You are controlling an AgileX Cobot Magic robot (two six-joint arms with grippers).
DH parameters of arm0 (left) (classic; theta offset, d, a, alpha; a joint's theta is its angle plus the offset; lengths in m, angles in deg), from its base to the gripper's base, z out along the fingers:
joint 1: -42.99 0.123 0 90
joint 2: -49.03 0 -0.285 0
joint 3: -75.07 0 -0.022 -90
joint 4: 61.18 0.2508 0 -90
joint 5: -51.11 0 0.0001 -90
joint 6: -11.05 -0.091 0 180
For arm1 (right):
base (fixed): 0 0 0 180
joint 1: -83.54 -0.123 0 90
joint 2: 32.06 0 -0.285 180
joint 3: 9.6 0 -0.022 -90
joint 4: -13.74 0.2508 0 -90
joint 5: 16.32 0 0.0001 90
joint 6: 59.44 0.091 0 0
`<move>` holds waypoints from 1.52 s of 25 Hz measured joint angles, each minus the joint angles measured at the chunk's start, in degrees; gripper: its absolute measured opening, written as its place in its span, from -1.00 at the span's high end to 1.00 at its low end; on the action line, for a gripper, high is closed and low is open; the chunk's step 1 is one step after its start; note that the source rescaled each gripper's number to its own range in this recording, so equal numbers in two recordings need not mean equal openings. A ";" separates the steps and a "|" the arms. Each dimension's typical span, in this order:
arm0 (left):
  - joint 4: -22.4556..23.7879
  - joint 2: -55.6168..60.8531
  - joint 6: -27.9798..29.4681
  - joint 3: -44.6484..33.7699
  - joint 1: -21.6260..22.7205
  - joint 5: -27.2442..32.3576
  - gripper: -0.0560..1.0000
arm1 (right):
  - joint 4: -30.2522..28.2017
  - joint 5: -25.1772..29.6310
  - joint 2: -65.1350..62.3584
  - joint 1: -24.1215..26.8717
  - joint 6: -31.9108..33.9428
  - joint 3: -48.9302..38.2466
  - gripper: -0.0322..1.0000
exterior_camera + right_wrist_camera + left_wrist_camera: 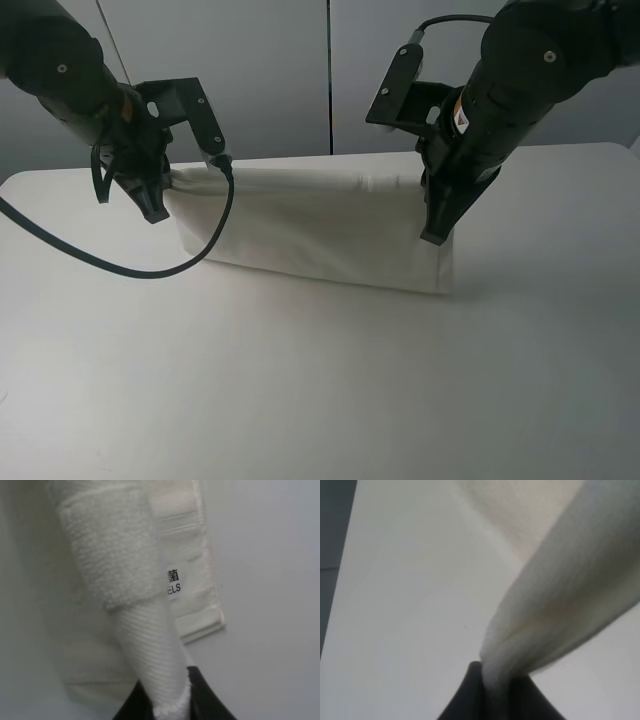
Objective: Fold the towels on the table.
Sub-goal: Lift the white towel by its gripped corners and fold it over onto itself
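Observation:
The white towel (315, 235) hangs stretched between my two grippers above the white table (300, 390), its lower part lying on the tabletop. My left gripper (160, 200) is shut on the towel's left top corner; the left wrist view shows the cloth (560, 605) pinched between the dark fingers (470, 695). My right gripper (437, 228) is shut on the right top corner. The right wrist view shows the towel (145, 630) in the jaws, with its woven band (192, 575) and small dark-printed label (173, 581) lying below.
A black cable (140, 270) loops from my left arm down over the table in front of the towel. Grey wall panels (270, 70) stand behind the table's far edge.

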 joint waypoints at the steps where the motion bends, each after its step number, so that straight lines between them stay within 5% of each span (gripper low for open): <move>1: 0.00 0.00 0.00 0.00 0.54 -0.92 0.89 | 0.00 -0.81 0.45 0.27 0.13 0.00 0.94; 10: 0.52 -3.53 0.10 0.00 2.95 -5.85 0.89 | -1.07 -5.40 5.16 0.84 2.68 0.00 0.94; 16: 1.91 -5.46 0.35 0.00 3.19 -7.07 0.51 | -6.79 -5.72 7.78 0.86 11.07 0.00 0.91; 18: 3.19 -5.46 0.35 0.00 3.41 -6.93 0.18 | -7.87 -5.49 7.78 1.08 13.19 0.00 0.67; 20: 3.97 -5.46 1.39 0.00 3.59 -6.93 -0.20 | -8.84 -5.49 7.78 1.20 15.99 0.00 0.10; 22: 4.87 -5.46 3.81 0.00 3.63 -6.93 -0.60 | -9.26 -5.49 7.78 1.28 18.86 0.00 -0.72; 23: 5.58 -5.46 5.14 0.00 3.63 -6.93 -0.73 | -9.92 -5.49 7.78 1.28 20.37 0.00 -0.86; 26: 7.43 -5.46 8.01 0.00 3.63 -6.93 -0.97 | -12.20 -5.03 7.78 1.28 23.37 0.00 -0.99; 33: 8.30 -5.46 9.49 0.00 3.63 -6.84 -1.00 | -13.47 -4.68 7.78 1.28 27.59 0.00 -1.00; 38: 8.25 -5.46 17.45 0.00 3.63 -4.24 -1.00 | -8.64 -2.94 7.78 1.28 31.93 0.00 -1.00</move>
